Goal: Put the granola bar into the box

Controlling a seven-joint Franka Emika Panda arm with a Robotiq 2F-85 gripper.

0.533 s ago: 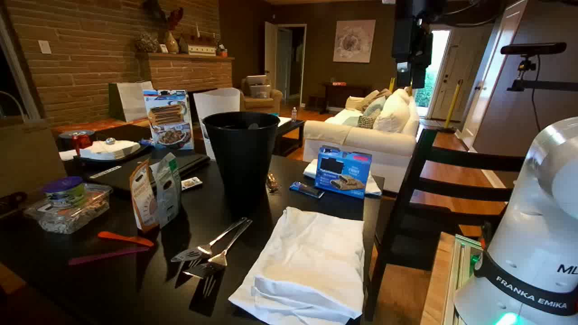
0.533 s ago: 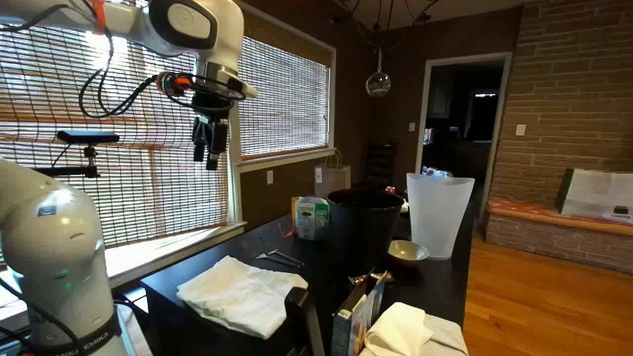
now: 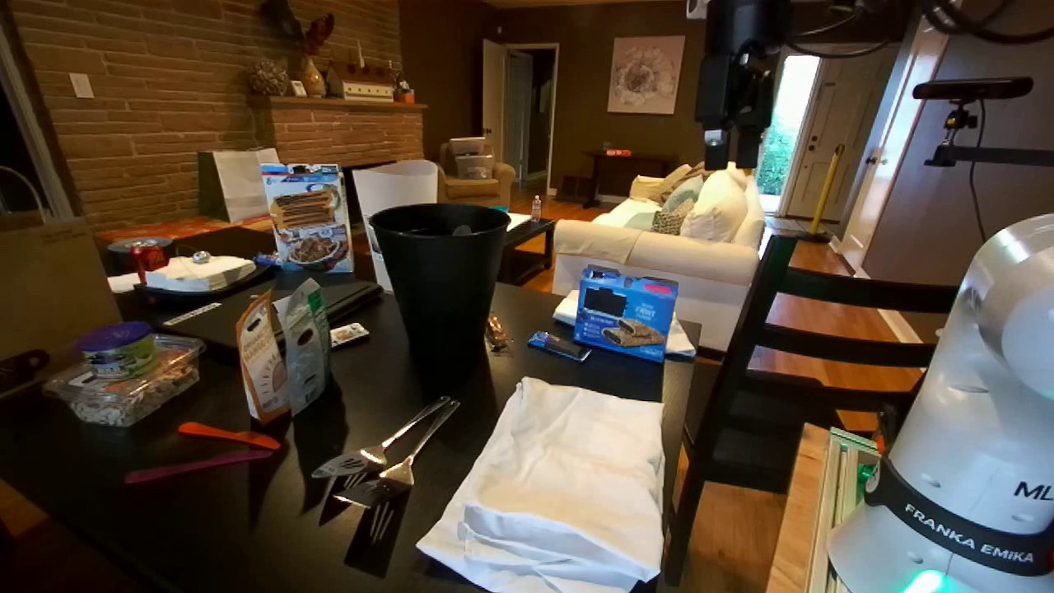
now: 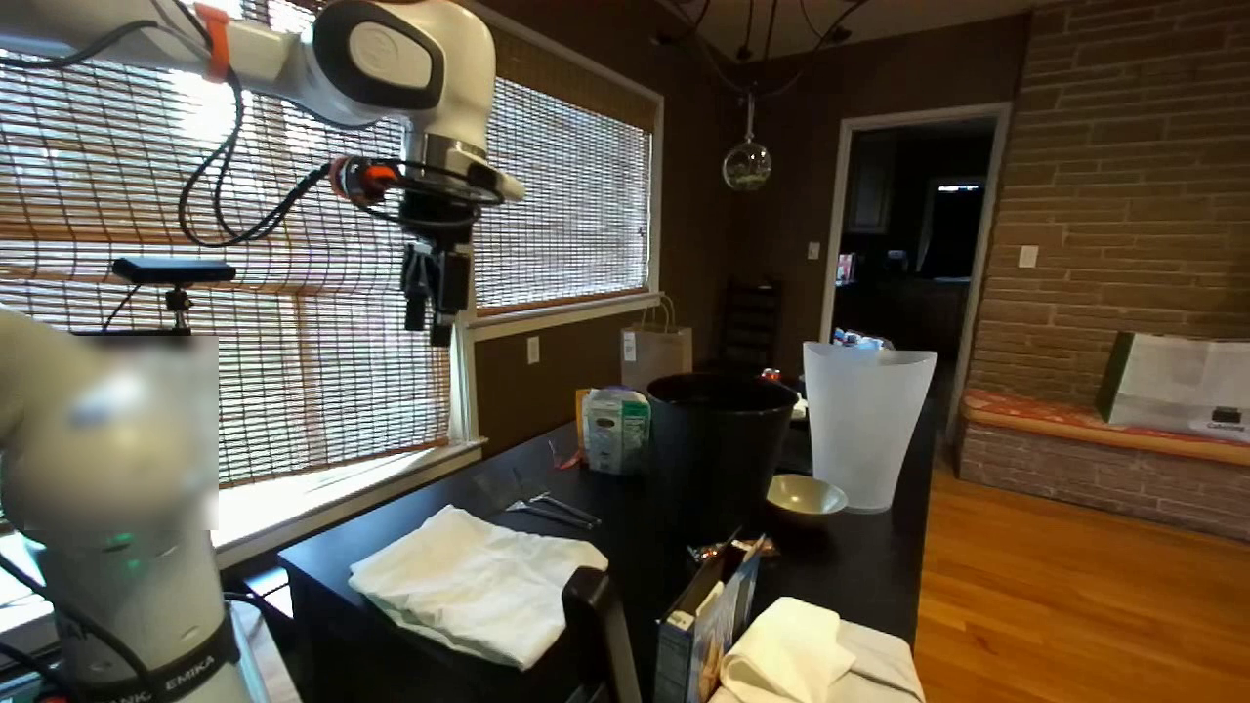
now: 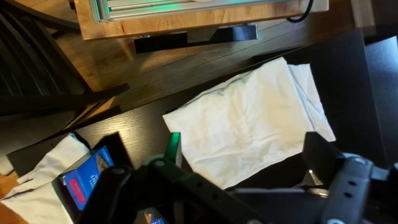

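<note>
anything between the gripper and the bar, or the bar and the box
Nothing visible stands between the gripper and the bar, nor between the bar and the box beside it, though the bar probably needs lifting to go in.

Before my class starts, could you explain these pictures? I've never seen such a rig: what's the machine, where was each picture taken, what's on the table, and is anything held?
The machine is a white, jointed robot arm ending in a black two-fingered pincer. The room views come from outside it, the downward one from its wrist. On the black wooden table lie a slim blue-wrapped granola bar and a folded white cloth; a bright-blue cardboard box and a tall round black bin stand there too, among other things. The pincer is open and holds nothing.
</note>
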